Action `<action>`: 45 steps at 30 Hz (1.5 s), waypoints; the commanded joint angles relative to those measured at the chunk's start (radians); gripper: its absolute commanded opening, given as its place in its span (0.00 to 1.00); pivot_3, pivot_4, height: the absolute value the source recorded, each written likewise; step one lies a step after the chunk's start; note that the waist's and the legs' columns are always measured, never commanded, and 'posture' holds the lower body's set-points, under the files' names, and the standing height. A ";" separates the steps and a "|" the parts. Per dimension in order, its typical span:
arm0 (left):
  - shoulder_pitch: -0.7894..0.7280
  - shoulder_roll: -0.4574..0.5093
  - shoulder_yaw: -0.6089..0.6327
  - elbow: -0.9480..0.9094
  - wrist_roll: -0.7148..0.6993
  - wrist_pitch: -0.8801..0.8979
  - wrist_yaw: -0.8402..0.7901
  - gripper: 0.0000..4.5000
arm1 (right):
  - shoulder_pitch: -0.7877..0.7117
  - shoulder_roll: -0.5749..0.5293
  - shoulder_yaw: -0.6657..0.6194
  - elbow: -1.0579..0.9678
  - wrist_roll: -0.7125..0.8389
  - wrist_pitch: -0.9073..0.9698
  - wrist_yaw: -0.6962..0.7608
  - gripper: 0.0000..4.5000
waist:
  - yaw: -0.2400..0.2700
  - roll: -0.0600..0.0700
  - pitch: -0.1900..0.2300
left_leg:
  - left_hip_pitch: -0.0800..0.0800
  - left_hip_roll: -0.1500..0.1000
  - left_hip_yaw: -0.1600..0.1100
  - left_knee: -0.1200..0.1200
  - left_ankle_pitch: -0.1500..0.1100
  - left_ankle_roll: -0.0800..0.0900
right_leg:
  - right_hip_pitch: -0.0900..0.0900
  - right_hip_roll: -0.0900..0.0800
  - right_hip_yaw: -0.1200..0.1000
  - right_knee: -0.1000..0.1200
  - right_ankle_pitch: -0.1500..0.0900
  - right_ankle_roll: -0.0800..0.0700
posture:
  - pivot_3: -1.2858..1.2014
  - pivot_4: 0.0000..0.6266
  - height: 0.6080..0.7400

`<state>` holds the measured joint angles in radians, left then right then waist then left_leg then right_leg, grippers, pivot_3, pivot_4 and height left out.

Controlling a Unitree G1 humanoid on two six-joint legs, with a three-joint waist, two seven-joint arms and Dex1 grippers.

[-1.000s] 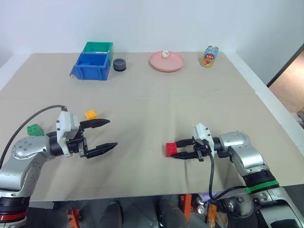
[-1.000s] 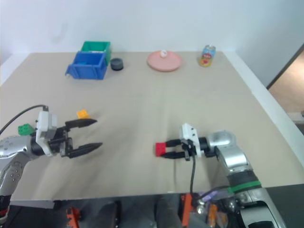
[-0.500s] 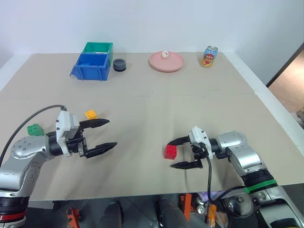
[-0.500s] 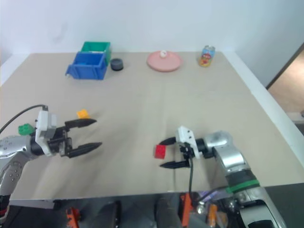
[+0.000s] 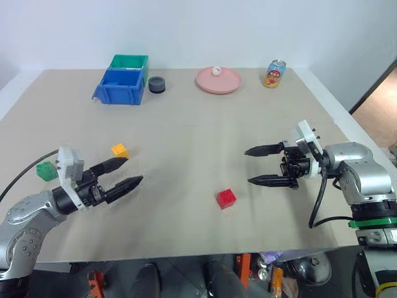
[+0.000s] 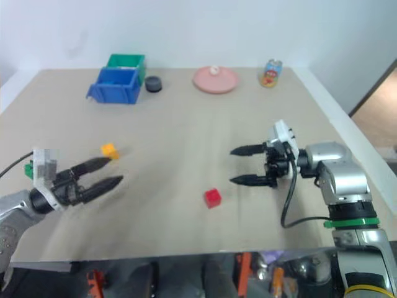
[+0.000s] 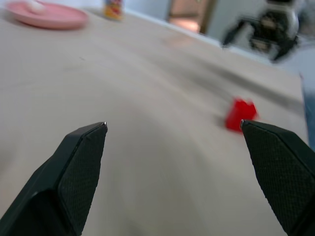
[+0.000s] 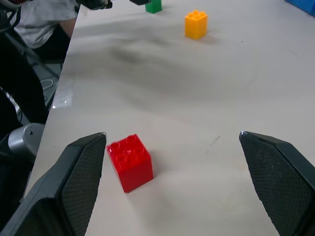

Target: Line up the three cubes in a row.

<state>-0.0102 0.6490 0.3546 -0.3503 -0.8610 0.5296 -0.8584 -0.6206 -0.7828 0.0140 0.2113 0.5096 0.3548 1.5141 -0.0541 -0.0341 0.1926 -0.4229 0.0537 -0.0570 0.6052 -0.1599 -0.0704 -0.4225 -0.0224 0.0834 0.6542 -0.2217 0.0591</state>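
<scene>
The right tool [image 5: 265,165] has let go of the small red plastic studded cube [image 5: 226,198] and lifted away; its fingers now stand wide apart, holding nothing, above and to the right of the cube. The cube sits alone on the beige counter [image 5: 198,136], near the front edge, so its placement looks finished. The left tool [image 5: 125,174] hovers spread wide and empty, near the yellow-orange studded cube [image 5: 120,150]; the green studded cube [image 5: 46,171] lies further left. The three are well apart, not yet in a row. The red cube stands studs up, slightly turned; being cubic, it shows no long axis.
</scene>
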 commanded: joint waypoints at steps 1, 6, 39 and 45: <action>0.019 -0.025 0.066 -0.061 -0.080 0.045 0.098 1.00 | -0.044 0.035 -0.052 -0.046 0.063 0.042 -0.035 1.00 | 0.001 0.000 0.000 | 0.000 0.000 0.000 0.000 0.000 0.000 | 0.000 0.000 0.000 0.000 0.000 0.000 | 0.52 0.24 0.97; 0.082 -0.110 0.118 -0.097 -0.093 0.046 0.281 1.00 | -0.060 0.112 -0.054 -0.080 0.092 0.081 -0.111 1.00 | 0.003 0.000 0.000 | 0.000 0.000 0.000 0.002 0.000 0.000 | 0.001 0.000 0.000 0.000 0.000 0.000 | 0.52 0.24 0.97; -0.007 -0.375 0.209 0.004 0.319 0.081 1.061 1.00 | 0.028 0.237 0.053 -0.259 0.044 0.098 -0.268 1.00 | 0.007 -0.003 -0.002 | -0.001 -0.001 -0.001 0.005 0.000 0.000 | 0.002 0.000 0.001 0.000 0.002 0.002 | 0.52 0.24 0.97; -0.066 -0.339 0.196 0.083 0.359 0.073 1.041 1.00 | 0.039 0.245 0.058 -0.272 0.040 0.096 -0.278 1.00 | 0.007 -0.003 -0.002 | -0.001 -0.001 -0.001 0.005 0.000 -0.001 | 0.002 0.000 0.000 0.000 0.002 0.002 | 0.52 0.24 0.97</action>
<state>-0.0565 0.2910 0.5453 -0.2720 -0.5218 0.6168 0.1872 -0.5810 -0.5394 0.0788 -0.0181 0.5448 0.4666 1.2398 -0.0474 -0.0370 0.1908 -0.4242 0.0523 -0.0578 0.6098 -0.1599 -0.0709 -0.4209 -0.0222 0.0838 0.6541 -0.2197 0.0607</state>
